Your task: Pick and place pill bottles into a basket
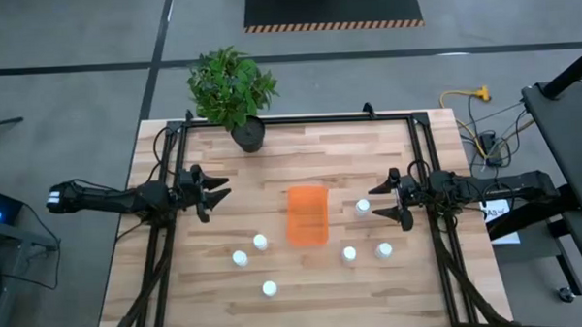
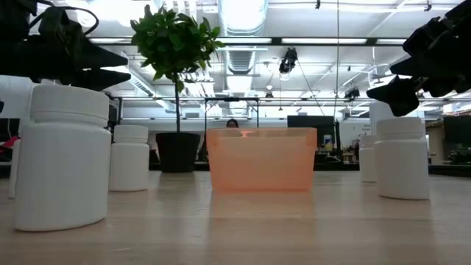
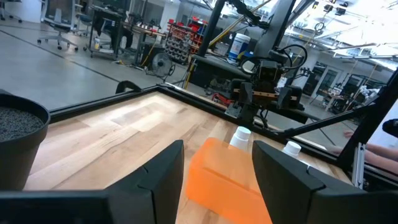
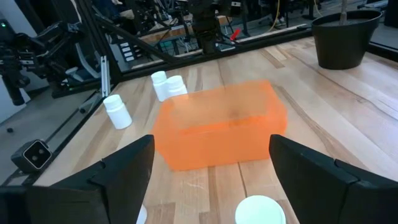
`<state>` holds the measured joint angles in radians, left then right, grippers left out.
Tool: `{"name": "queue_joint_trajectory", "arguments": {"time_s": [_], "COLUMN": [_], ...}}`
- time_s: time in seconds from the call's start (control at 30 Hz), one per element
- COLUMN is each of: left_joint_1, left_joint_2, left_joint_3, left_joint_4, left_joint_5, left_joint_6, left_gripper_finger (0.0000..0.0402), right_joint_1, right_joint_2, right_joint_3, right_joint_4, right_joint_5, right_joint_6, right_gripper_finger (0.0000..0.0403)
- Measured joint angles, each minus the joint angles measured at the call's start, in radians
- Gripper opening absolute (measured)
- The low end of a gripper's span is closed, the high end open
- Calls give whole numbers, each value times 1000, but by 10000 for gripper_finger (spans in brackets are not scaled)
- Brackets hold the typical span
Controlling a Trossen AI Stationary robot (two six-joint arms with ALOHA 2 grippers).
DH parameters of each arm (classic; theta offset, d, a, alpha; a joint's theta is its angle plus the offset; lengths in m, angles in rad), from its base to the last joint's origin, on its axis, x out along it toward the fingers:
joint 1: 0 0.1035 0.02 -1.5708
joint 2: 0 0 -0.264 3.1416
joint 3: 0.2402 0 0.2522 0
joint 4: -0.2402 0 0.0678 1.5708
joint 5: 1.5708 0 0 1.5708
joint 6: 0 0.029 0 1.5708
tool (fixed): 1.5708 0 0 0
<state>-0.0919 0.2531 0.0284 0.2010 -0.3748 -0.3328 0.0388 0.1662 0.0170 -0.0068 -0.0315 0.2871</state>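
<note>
A pale wooden table (image 1: 217,273) fills my overhead view, grey workshop floor around it. At its middle sits the basket (image 1: 307,215), bright orange, translucent and, as far as I can see, with nothing in it; the six pill bottles (image 1: 261,242), small white cylinders with white caps, stand upright around it, three on the left arm's side and three on the right arm's. One bottle (image 1: 362,208) is just beside the right gripper (image 1: 389,202), whose fingers are spread with nothing between them. The left gripper (image 1: 212,193) hovers well apart from its bottles, likewise spread and empty. My worry is the near bottle: a finger coming in off-centre could tip it, or nudge the light basket out of place. A potted plant (image 1: 232,88) stands at the far edge.
</note>
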Motion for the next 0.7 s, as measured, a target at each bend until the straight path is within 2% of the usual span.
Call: {"name": "queue_joint_trajectory", "arguments": {"time_s": [0.7], "left_joint_1": [0], "left_joint_2": [0], "left_joint_3": [0], "left_joint_4": [0], "left_joint_5": [0], "left_joint_6": [0], "left_gripper_finger": [173], "right_joint_1": [0], "right_joint_2": [0], "right_joint_3": [0], "right_joint_4": [0], "right_joint_5": [0], "right_joint_6": [0], "right_gripper_finger": [307]}}
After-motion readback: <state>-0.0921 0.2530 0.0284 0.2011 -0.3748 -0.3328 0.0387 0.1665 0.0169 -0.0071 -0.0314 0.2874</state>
